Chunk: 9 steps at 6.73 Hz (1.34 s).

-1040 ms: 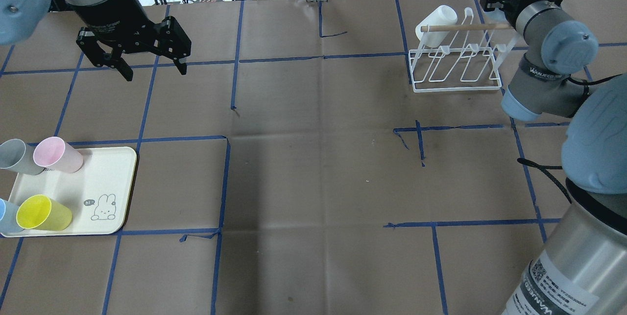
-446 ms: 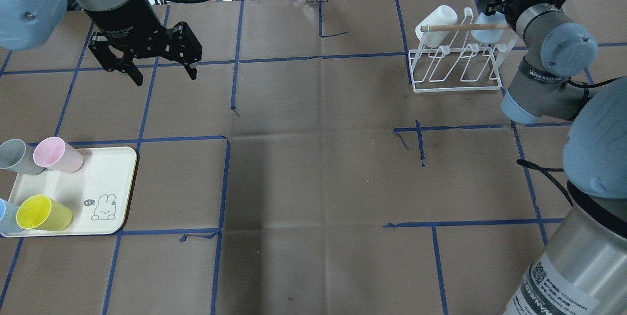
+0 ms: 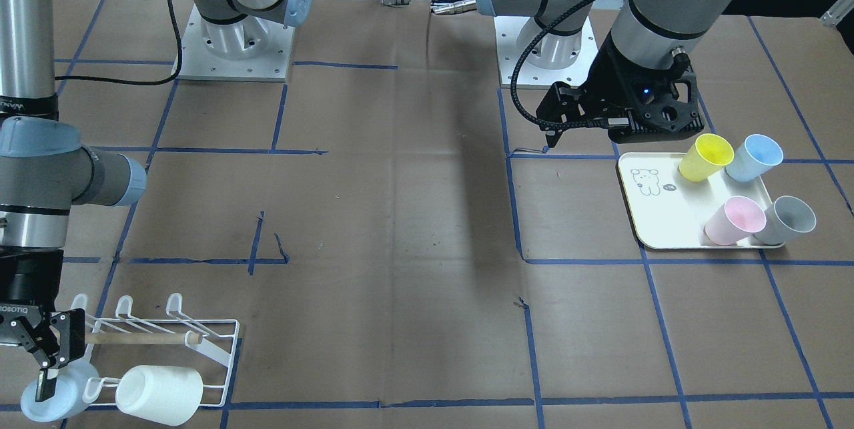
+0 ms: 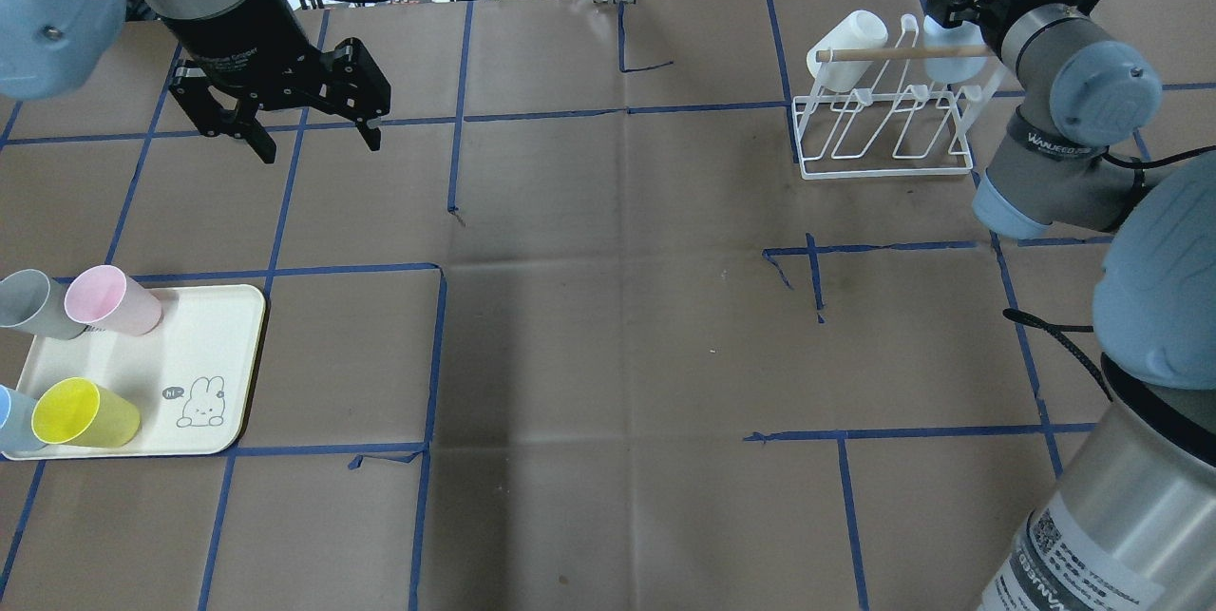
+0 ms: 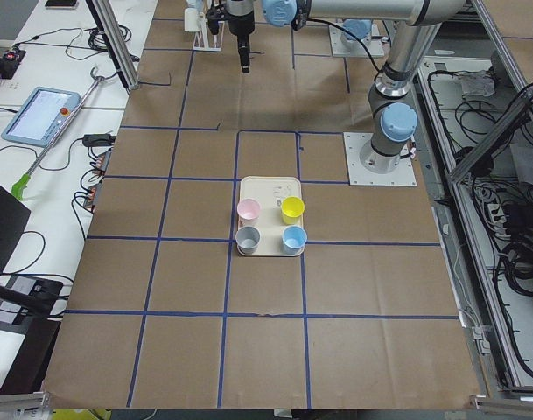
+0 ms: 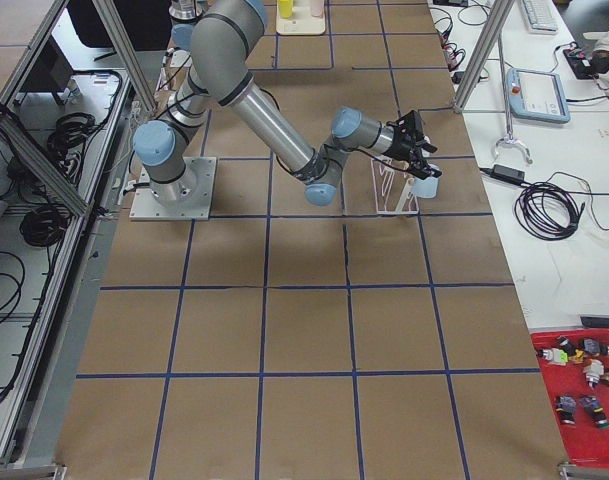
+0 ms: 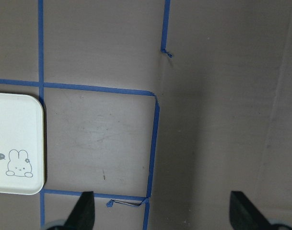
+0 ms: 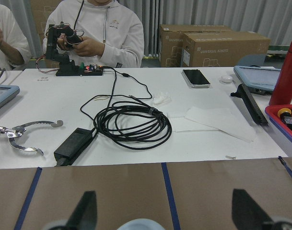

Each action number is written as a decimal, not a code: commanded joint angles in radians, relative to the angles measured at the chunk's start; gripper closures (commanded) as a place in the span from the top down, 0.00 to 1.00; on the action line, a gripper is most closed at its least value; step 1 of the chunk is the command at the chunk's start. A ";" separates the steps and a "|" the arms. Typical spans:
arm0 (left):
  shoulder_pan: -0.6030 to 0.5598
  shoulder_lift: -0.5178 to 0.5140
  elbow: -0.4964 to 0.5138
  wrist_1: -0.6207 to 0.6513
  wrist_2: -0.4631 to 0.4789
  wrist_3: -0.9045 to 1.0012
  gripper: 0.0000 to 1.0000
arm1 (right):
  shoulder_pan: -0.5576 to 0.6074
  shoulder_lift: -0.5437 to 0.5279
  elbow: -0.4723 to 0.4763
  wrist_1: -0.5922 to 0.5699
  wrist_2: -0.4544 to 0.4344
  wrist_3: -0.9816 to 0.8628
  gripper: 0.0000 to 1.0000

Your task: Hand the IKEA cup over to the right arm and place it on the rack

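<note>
the right gripper [image 8: 165,208] is at the end of the rack [image 4: 885,175] that is nearest to its arm, and it is released: its fingers are spread wide. the light-blue cup [image 4: 950,67] sits at this end of the rack, between the two fingers, and in the wrist view it is well apart from both. the white cup [image 4: 845,46] is at the other end. the left gripper [image 4: 318,147] is also released and hangs over the brown table [image 4: 608,326], apart from the tray [image 4: 195,345] with its four cups.
</note>
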 commanded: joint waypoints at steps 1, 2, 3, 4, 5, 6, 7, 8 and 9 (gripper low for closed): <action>0.001 0.004 0.000 0.007 0.000 -0.015 0.99 | 0.004 -0.064 -0.004 0.028 0.004 -0.004 1.00; 0.001 0.002 0.001 0.007 0.000 -0.025 0.99 | 0.007 -0.128 -0.004 0.157 0.002 -0.005 1.00; 0.001 -0.002 0.001 0.009 0.000 -0.028 0.99 | 0.009 -0.214 -0.001 0.342 0.002 -0.005 1.00; -0.001 -0.004 0.000 0.016 0.000 -0.030 0.99 | 0.021 -0.317 -0.005 0.619 0.001 0.003 1.00; -0.001 -0.007 0.000 0.019 0.000 -0.030 0.99 | 0.030 -0.403 -0.013 0.888 0.001 -0.007 1.00; -0.001 -0.002 0.001 0.024 0.001 -0.027 0.99 | 0.045 -0.444 -0.043 1.076 0.001 -0.006 1.00; -0.001 0.004 0.000 0.042 0.001 -0.022 0.99 | 0.074 -0.463 -0.086 1.275 0.001 0.002 1.00; -0.001 0.004 0.000 0.042 0.001 -0.030 0.99 | 0.110 -0.495 -0.112 1.537 0.001 -0.006 1.00; -0.001 -0.013 -0.011 0.053 0.001 -0.029 0.99 | 0.151 -0.526 -0.144 1.696 -0.001 -0.006 1.00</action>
